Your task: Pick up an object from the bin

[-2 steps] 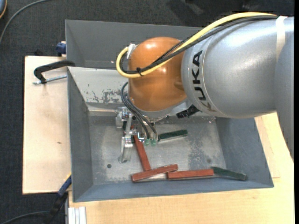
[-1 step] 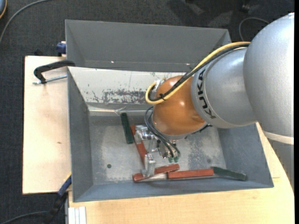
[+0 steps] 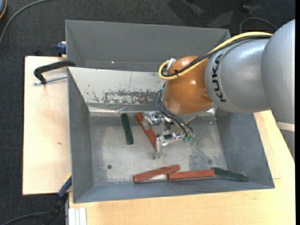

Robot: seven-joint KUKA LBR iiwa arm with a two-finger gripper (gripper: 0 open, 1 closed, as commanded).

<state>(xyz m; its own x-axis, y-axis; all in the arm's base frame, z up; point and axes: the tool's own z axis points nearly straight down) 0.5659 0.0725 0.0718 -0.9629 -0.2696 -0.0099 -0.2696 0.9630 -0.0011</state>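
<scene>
Gripper [image 3: 162, 143] is right by the red stick [image 3: 146, 128] in the middle of the bin [image 3: 101, 146], can't tell if it's open or closed. Stick looks light and stiff, so I'd pinch across its narrow middle

Contents of the grey metal bin [image 3: 78, 135]: five loose items of two kinds.

Red-brown sticks: three. Red-brown stick one [image 3: 149, 135] lies mid-floor, red-brown stick two [image 3: 156, 173] lies by the near wall, and red-brown stick three [image 3: 191, 174] lies just right of stick two.

Dark green sticks: two. Dark green stick one [image 3: 126, 129] lies left of centre, and dark green stick two [image 3: 229, 174] lies at the near right corner.

All five are long and slim.
</scene>
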